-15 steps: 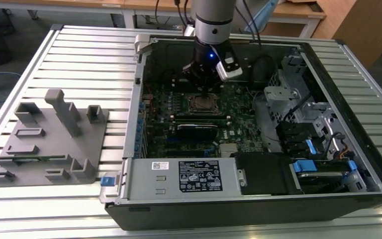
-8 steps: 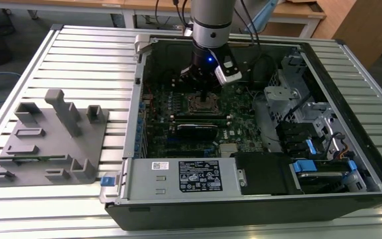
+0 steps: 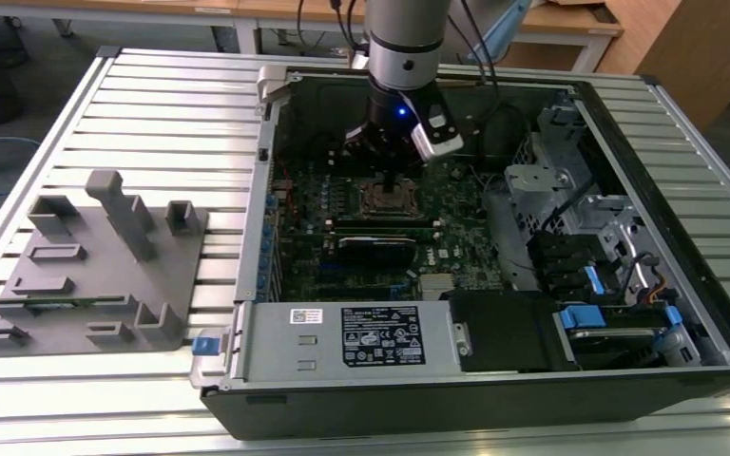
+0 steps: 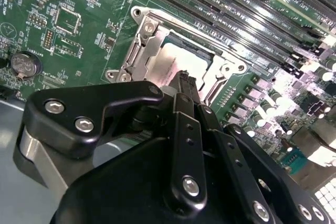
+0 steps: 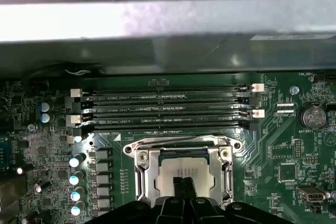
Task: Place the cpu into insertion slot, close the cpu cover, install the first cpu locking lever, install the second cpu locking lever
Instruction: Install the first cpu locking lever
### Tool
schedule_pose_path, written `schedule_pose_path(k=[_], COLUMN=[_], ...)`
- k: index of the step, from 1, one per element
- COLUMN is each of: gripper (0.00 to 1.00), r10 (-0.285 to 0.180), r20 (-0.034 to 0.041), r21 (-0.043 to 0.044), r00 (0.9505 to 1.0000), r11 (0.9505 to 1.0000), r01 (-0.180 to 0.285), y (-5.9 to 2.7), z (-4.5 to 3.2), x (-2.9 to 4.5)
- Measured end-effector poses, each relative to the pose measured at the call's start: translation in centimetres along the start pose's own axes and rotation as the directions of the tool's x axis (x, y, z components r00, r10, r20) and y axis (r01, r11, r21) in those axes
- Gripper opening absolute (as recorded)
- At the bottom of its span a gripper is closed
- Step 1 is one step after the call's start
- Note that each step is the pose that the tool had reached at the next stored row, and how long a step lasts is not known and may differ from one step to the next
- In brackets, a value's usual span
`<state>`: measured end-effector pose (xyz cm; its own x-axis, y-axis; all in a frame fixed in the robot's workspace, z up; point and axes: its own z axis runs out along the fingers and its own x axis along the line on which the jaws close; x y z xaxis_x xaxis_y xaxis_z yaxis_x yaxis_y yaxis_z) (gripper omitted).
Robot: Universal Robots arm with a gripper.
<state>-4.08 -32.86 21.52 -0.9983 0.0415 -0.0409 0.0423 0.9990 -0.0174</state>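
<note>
The insertion slot (image 5: 140, 178) sits on the green board inside the open computer case (image 3: 254, 218). The cpu (image 5: 170, 169) lies flat in it, its pale silver top showing. The cpu cover (image 5: 220, 156), a metal frame with a cut-out middle, lies down around the cpu. In the second wrist view the cpu (image 4: 176, 61) and cover (image 4: 152, 45) show the same way. My gripper (image 5: 182, 183) hangs just over the cpu's top with its two black fingers pressed together and nothing between them. It stands above the slot (image 3: 391, 198) in the exterior view, gripper (image 3: 397, 176).
Long black memory slots (image 5: 168, 103) run beside the socket. A coin battery (image 5: 314, 116) and a row of capacitors (image 5: 76, 177) flank it. A black card (image 3: 378, 249) and the power supply (image 3: 378, 337) lie nearer the case's front. A grey fixture (image 3: 86, 266) stands at the exterior view's left.
</note>
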Motion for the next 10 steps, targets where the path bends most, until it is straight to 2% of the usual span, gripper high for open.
schedule_pose_path(k=[10], gripper=[0.1], r10=[-0.014], r20=[0.0001], r21=[-0.0024], r00=[0.9999], r11=[0.9999], r01=[0.014], y=[-0.37], z=[0.0], x=[-0.02])
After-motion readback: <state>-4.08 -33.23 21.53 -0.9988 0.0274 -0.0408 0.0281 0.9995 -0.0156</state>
